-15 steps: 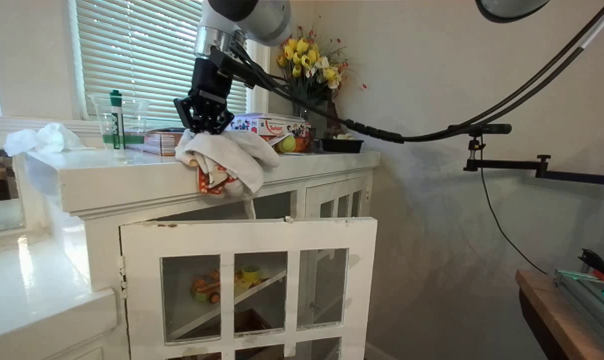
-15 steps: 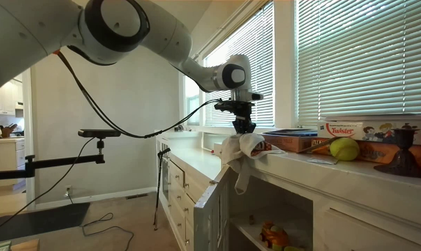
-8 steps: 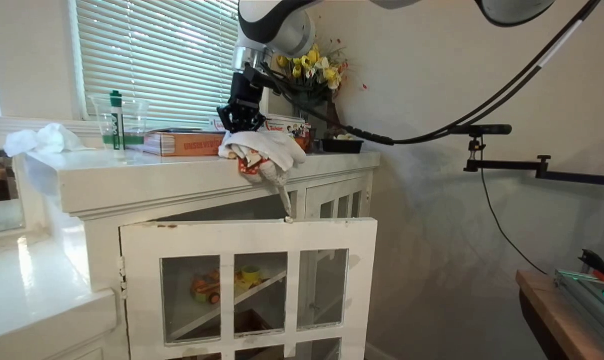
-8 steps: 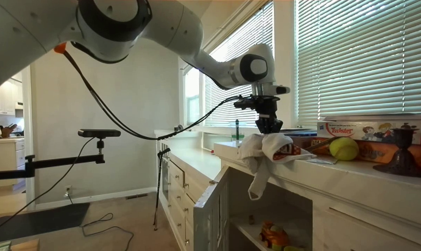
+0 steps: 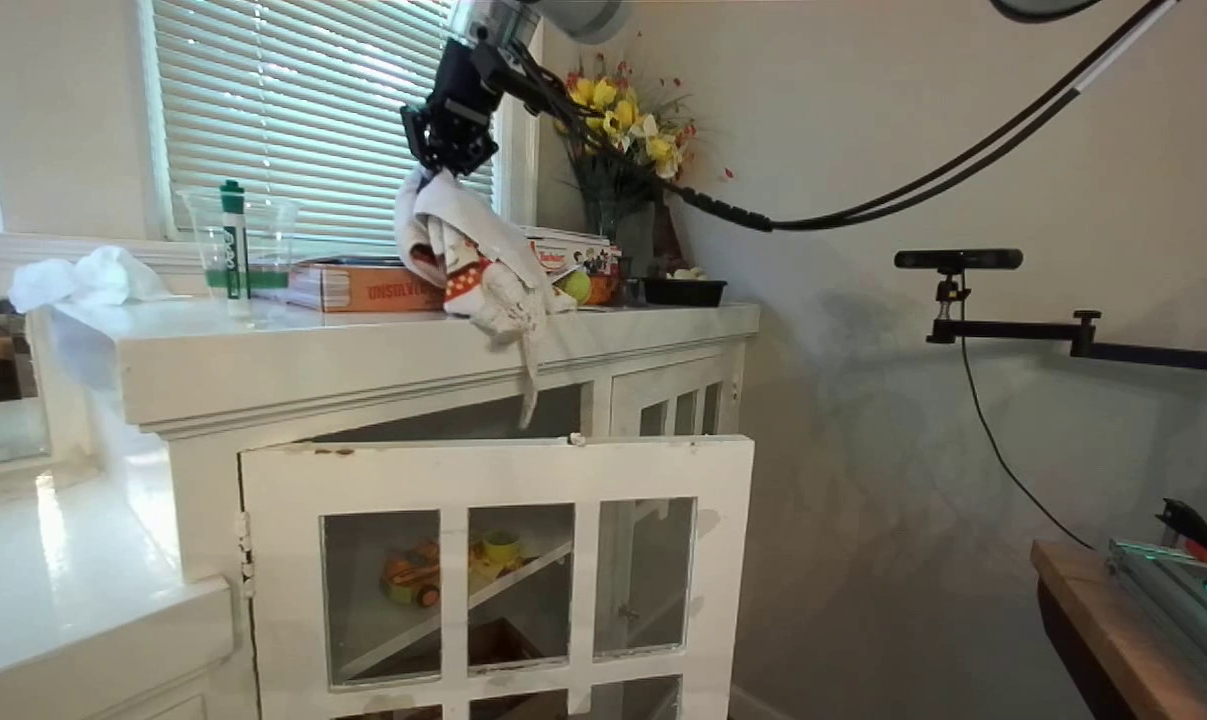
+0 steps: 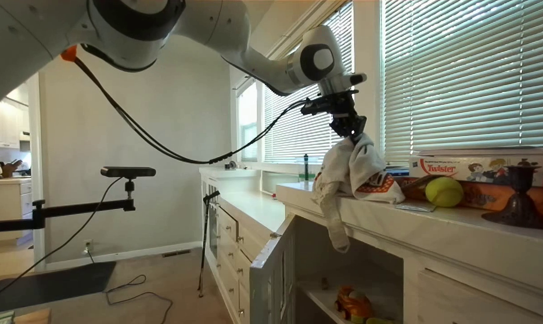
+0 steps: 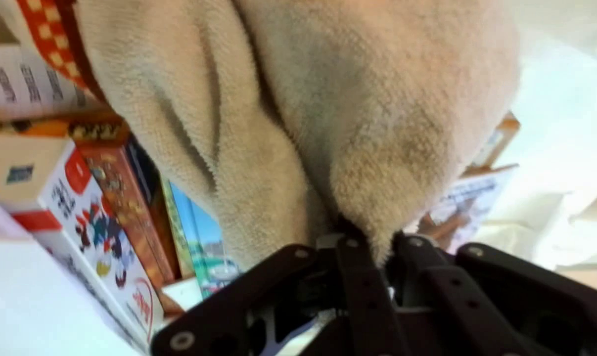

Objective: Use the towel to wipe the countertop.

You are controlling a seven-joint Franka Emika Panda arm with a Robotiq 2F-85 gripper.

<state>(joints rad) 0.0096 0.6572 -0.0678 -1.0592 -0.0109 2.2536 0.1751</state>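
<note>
Two dark fingers (image 7: 362,284) of the gripper (image 7: 381,249) pinch a fold of the pale towel (image 7: 318,113) in the wrist view, a printed box (image 7: 108,237) showing to the left. In an exterior view, the towel hangs down to the countertop (image 5: 163,318), its narrow tail past the front edge, well apart from an upright green-capped marker (image 5: 234,240). In an exterior view, lower folds touch the countertop near a tennis ball (image 6: 444,192); an open cabinet door (image 6: 258,288) stands below.

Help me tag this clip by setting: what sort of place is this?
Probably a home, perhaps a living or dining room: a Twister box, yellow flowers, and, farther back, white kitchen cabinets suggest it.
</note>
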